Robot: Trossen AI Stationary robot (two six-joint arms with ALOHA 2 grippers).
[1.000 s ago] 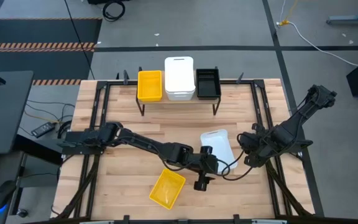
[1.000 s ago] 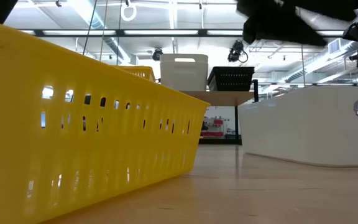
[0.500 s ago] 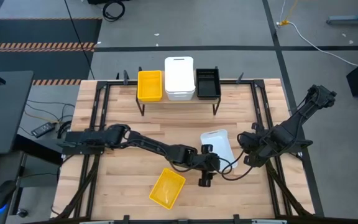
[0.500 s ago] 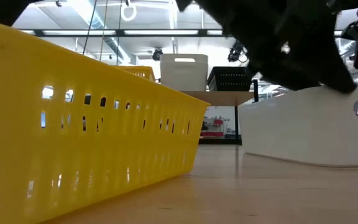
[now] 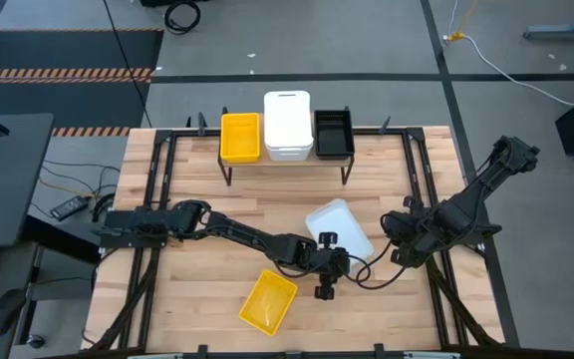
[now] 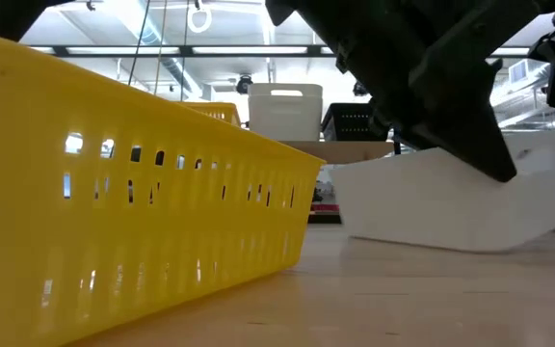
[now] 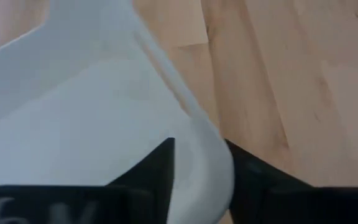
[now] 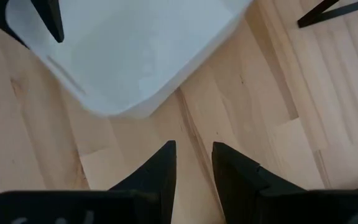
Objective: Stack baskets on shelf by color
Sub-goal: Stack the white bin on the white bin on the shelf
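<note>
A white basket (image 5: 339, 227) stands askew on the table, right of centre; it also shows as the white basket (image 6: 451, 202). My left gripper (image 5: 329, 257) is closing on its near corner, seen close as my left gripper (image 7: 199, 144). My right gripper (image 5: 394, 251) hangs just right of that basket, open over bare wood, nothing between its fingers (image 8: 166, 162). A yellow basket (image 5: 269, 301) lies near the front edge. At the far side the shelf (image 5: 287, 158) carries a yellow basket (image 5: 240, 137), a white one (image 5: 287, 125) and a black one (image 5: 333, 133). My left gripper has the white basket's rounded near corner wall (image 7: 219, 168) between its two fingers, one finger (image 7: 160, 165) inside the basket and the other (image 7: 250, 171) outside. The fingers slant down at it from the table's left and near side. The basket's bottom appears to rest on the table.
Black frame rails (image 5: 422, 179) run along the table's left and right sides. The loose yellow basket (image 6: 133, 183) fills the low view's left. Bare wood (image 5: 267, 199) lies between the shelf and the two loose baskets.
My left gripper has come down onto the white basket's near corner and is closing on its wall. The basket has turned about on the table: its far end has swung toward the left, so it now lies slantwise. My right arm has kept still.
</note>
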